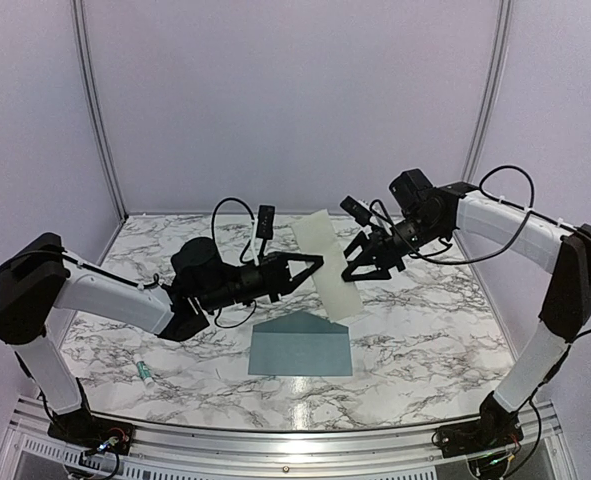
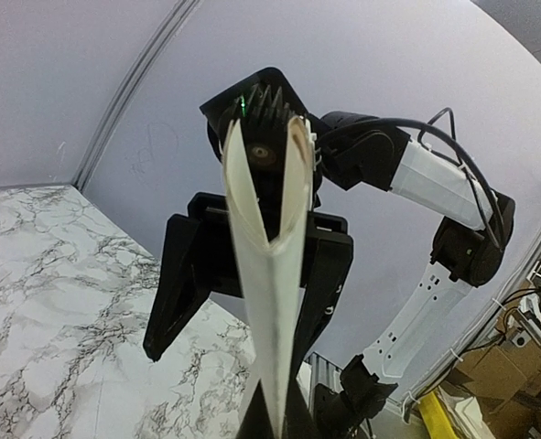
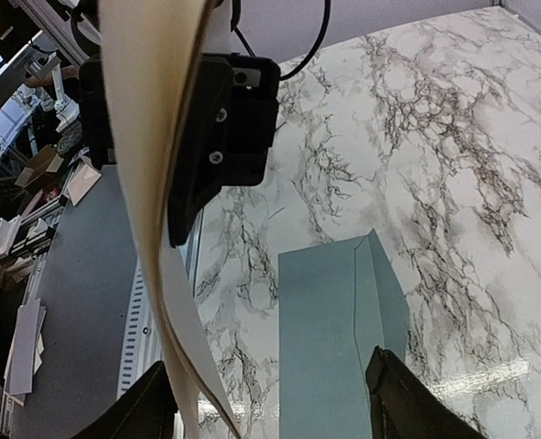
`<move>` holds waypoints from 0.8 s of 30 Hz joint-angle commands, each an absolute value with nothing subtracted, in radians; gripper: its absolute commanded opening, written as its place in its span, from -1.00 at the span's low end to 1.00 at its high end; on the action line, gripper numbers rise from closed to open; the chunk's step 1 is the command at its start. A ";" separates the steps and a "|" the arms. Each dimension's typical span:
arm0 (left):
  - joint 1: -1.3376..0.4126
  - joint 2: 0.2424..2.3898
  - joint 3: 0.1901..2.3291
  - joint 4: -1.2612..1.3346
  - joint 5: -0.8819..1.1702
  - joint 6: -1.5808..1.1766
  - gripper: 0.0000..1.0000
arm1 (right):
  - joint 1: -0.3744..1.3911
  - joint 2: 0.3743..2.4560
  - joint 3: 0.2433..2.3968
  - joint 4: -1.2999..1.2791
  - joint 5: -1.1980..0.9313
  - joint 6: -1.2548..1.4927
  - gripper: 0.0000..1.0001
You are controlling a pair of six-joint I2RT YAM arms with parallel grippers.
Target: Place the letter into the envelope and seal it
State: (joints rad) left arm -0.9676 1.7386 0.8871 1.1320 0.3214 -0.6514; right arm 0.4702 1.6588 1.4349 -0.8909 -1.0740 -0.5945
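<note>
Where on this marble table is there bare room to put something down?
Bare table lies right of the envelope, toward the right arm's base, and at the back-left corner. Front-left is free except a small tube. The middle is crowded: the left hand and right hand meet at the cream letter, held up near the envelope.

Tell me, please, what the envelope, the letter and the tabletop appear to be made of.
The envelope looks like matte blue-grey paper: flat, with a crisp flap crease. The letter seems thin cream paper, matte, bending in a soft curve. The table has a glossy marble pattern reflecting light; real stone or printed laminate, I cannot tell.
</note>
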 commanded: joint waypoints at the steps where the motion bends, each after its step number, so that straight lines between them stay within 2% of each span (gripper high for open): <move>1: -0.962 1.769 0.917 1.194 0.352 -0.673 -1.00 | 0.491 1.663 1.441 -0.881 -1.118 -0.577 0.24; 8: -0.962 1.785 0.929 1.197 0.360 -0.676 -1.00 | 0.492 1.676 1.455 -0.874 -1.141 -0.554 -0.13; 13: -0.962 1.792 0.934 1.198 0.363 -0.676 -1.00 | 0.493 1.684 1.453 -0.878 -1.152 -0.549 -0.27; 17: -0.963 1.793 0.934 1.198 0.361 -0.673 -1.00 | 0.496 1.689 1.451 -0.880 -1.157 -0.547 -0.54; 21: -0.960 1.799 0.936 1.197 0.356 -0.675 -1.00 | 0.496 1.688 1.453 -0.881 -1.171 -0.550 -0.93; 24: -0.958 1.800 0.927 1.192 0.337 -0.676 -1.00 | 0.496 1.683 1.456 -0.885 -1.174 -0.558 -1.00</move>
